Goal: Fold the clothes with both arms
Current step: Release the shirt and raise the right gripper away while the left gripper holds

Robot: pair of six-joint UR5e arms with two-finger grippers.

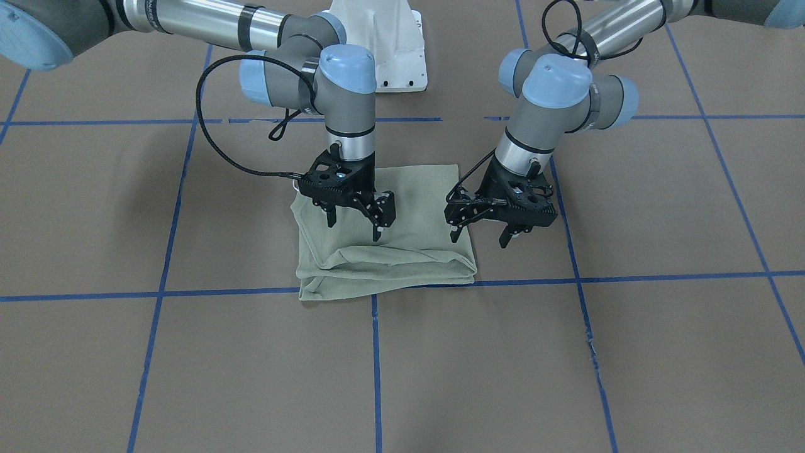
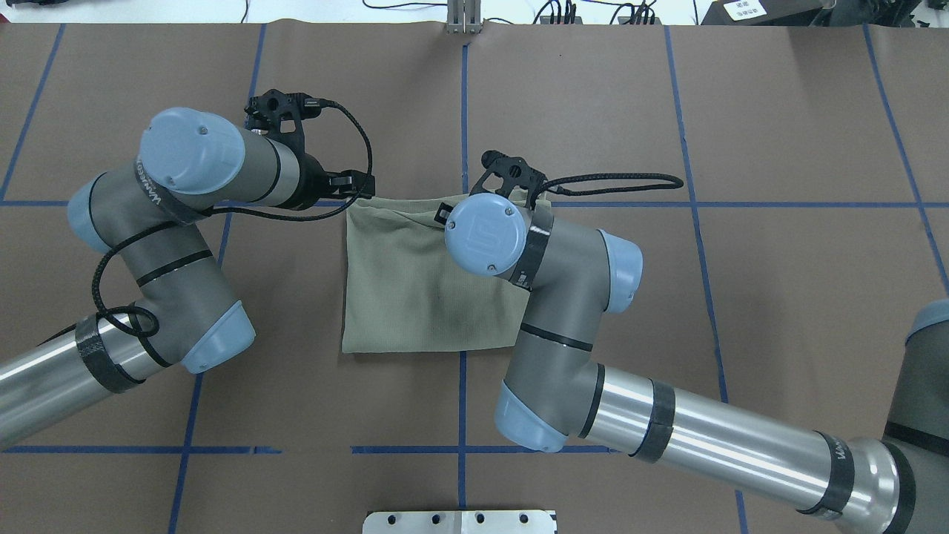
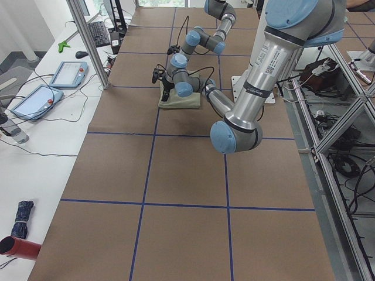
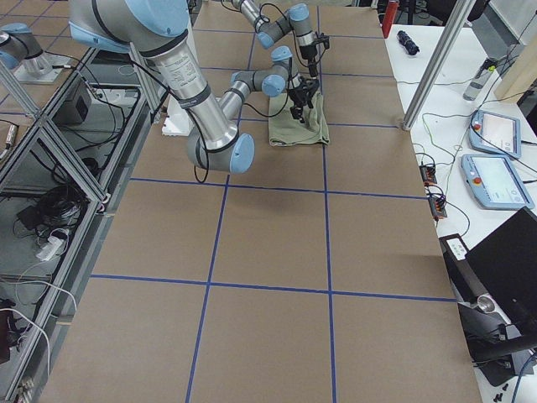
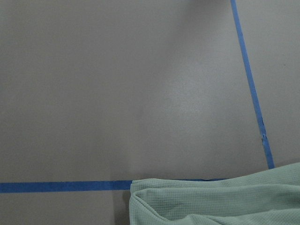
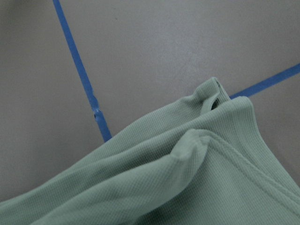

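A stylised "UR" mark sits embossed on the light-blue joint cap (image 2: 489, 236) directly above the jaws of the right arm (image 2: 563, 311). White lettering beginning "WAN" marks a black strap (image 2: 152, 194) on the left arm (image 2: 178, 289), behind its jaws; the rest is illegible.

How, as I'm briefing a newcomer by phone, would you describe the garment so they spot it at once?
On the brown table gridded with blue tape, look near the middle, before the white base. The folded sage-green shirt lies there under the right end effector, the only cloth and only green thing on that surface.
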